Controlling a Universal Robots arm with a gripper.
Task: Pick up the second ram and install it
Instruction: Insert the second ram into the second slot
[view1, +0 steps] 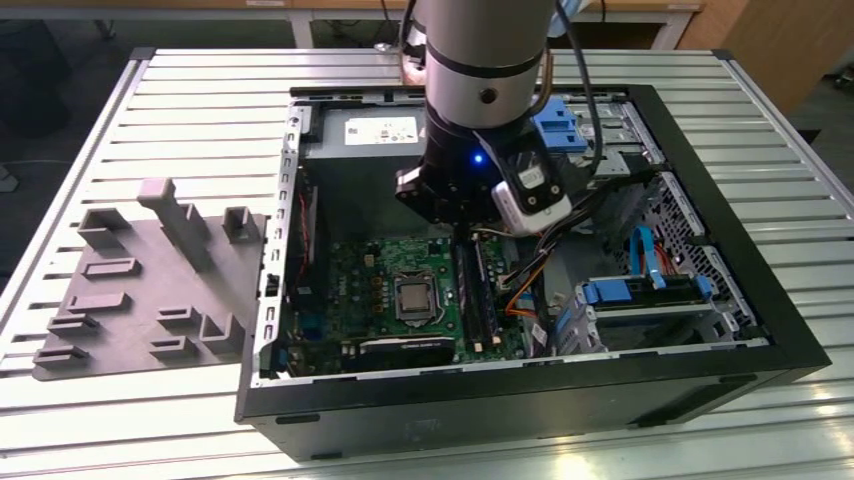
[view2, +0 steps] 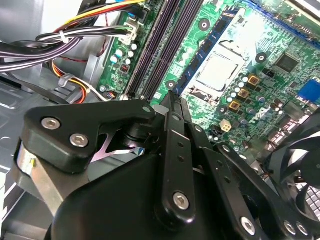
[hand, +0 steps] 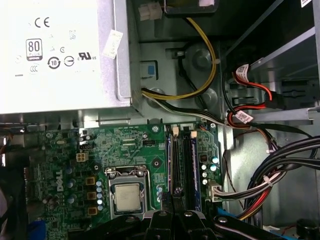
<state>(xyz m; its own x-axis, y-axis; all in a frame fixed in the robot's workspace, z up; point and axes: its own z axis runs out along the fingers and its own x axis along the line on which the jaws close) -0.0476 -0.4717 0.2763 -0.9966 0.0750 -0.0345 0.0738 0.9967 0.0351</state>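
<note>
The arm reaches down into the open computer case (view1: 747, 330), which lies on a slatted metal table (view1: 160, 90). The gripper (view1: 463, 232) hangs low over the green motherboard (view1: 400, 262), directly above the long black memory slots (view1: 470, 290) that run beside the processor socket (view1: 415, 298).

In the second wrist view the gripper (view2: 172, 100) has its fingers (view2: 175, 145) drawn together to a narrow point just above the near end of the memory slots (view2: 160, 50). Whether anything is pinched between them cannot be told; the tips are seen edge-on and hide whatever lies between.

In the first wrist view the gripper (hand: 167, 205) sits in line with the slots (hand: 182, 160). A dark bluish stick, the second ram (hand: 195, 172), stands on edge in the slot nearest the cable bundle (hand: 285, 165). Whether it is fully seated cannot be judged. The processor socket (hand: 126, 195) lies on the other side of the slots, and the silver power supply (hand: 60, 50) sits beyond the board's far edge.

On the table at the exterior view's left rests a gray moulded fixture (view1: 147, 290) with upright posts, well apart from the gripper
</note>
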